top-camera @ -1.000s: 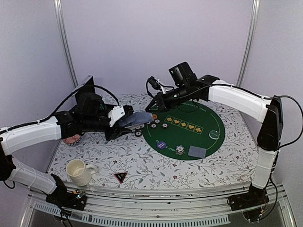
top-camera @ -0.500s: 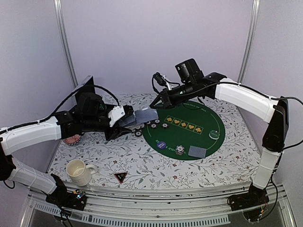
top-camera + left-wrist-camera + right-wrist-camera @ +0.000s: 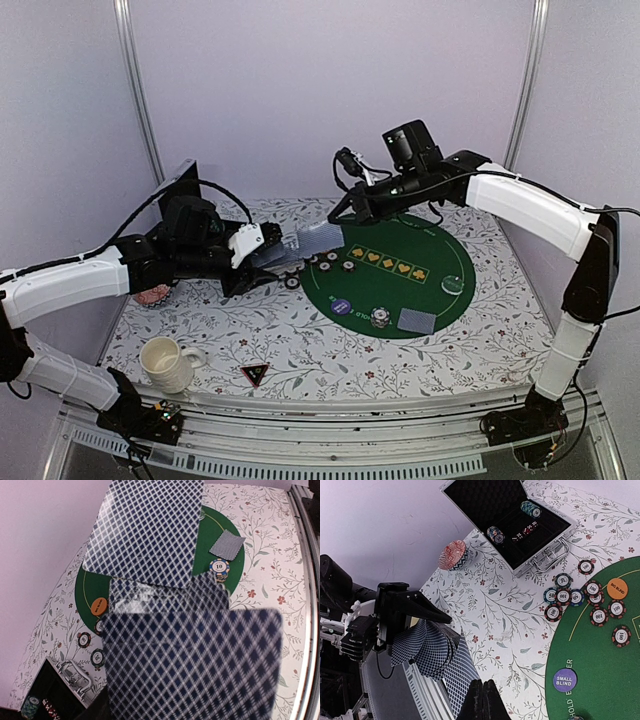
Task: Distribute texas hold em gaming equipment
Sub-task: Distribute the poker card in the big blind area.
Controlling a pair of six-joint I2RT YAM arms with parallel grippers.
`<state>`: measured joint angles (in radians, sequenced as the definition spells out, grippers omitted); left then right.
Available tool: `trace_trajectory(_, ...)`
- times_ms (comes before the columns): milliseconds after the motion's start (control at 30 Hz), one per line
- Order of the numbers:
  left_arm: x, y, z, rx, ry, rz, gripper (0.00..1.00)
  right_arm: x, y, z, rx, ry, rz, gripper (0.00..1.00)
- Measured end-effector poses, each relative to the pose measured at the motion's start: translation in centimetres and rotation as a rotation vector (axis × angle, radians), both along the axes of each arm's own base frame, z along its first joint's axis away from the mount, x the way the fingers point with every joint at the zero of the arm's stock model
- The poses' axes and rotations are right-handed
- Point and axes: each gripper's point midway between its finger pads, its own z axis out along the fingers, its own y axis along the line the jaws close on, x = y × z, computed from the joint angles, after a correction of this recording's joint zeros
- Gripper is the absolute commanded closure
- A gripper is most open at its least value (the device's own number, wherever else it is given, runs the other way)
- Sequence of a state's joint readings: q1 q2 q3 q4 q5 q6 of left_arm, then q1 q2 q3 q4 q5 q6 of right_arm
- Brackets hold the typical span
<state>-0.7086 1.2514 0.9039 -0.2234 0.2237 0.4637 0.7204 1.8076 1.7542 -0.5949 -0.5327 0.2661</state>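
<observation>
My left gripper [image 3: 262,252] is shut on a fanned deck of blue-backed playing cards [image 3: 280,252] above the table's left side. In the left wrist view the deck [image 3: 190,665] hides its fingers. My right gripper [image 3: 339,216] is shut on the far end of one card [image 3: 318,240], which reaches out of the deck towards the green mat [image 3: 445,255]. From the right wrist, its fingertips [image 3: 483,700] pinch that card [image 3: 459,677] beside the fan [image 3: 422,645]. Poker chips [image 3: 570,597] lie at the mat's edge, near the orange button [image 3: 617,588] and purple button [image 3: 565,679].
An open chip case [image 3: 520,525] and a pink patterned dish [image 3: 452,555] stand at the back left. A cream mug [image 3: 165,362] and a black triangular marker [image 3: 255,374] lie near the front edge. A chip stack [image 3: 380,317] and a single card [image 3: 417,320] rest on the mat.
My right gripper has moved up and to the right, drawing one card further out of the deck. The left arm and its deck have stayed put.
</observation>
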Motion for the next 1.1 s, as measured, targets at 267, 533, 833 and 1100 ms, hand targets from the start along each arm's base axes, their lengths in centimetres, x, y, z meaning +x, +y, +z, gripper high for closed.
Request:
trace_trajectory(267, 0.0, 0.0, 0.0, 0.0, 0.0, 0.0, 0.56, 1.2, -1.4, 0.1, -0.005, -0.003, -0.054, 0.99)
trace_trajectory(533, 0.0, 0.0, 0.0, 0.0, 0.0, 0.0, 0.56, 6.3, -5.0, 0.3, 0.04, -0.01, -0.199, 0.99)
trace_trajectory(833, 0.0, 0.0, 0.0, 0.0, 0.0, 0.0, 0.56, 18.2, -6.9, -6.6, 0.119, 0.046, -0.44, 0.99)
trace_trajectory(1100, 0.0, 0.0, 0.0, 0.0, 0.0, 0.0, 0.57, 24.9, -5.1, -15.8, 0.159, 0.159, -0.578, 0.99)
